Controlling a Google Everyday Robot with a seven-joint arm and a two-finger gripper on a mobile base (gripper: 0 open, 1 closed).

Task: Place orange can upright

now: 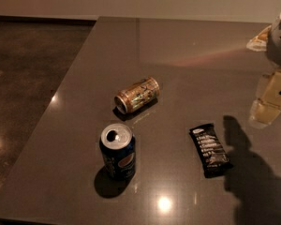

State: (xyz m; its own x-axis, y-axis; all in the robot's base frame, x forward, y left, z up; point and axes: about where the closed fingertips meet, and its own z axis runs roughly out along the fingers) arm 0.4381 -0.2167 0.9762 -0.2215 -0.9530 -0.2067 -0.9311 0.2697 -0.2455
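Pepsi can (pixel 117 153) stands closest. Behind it, the orange can (pixel 137 94) lies sideways. It is probably light and slippery, so grab its middle. Claw (pixel 270 102) hangs far right; it's open and empty.

Gripper (pixel 264 110) at right edge, apparently pointing down, arm (pixel 280 39) mostly cropped

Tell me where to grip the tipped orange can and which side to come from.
Take the orange can at mid-barrel, probably from above, closing across its width. It lies on its side with its silver top facing near-left. Both long flanks are free, and the Pepsi can stands apart. The gripper hangs at the right, away from it.
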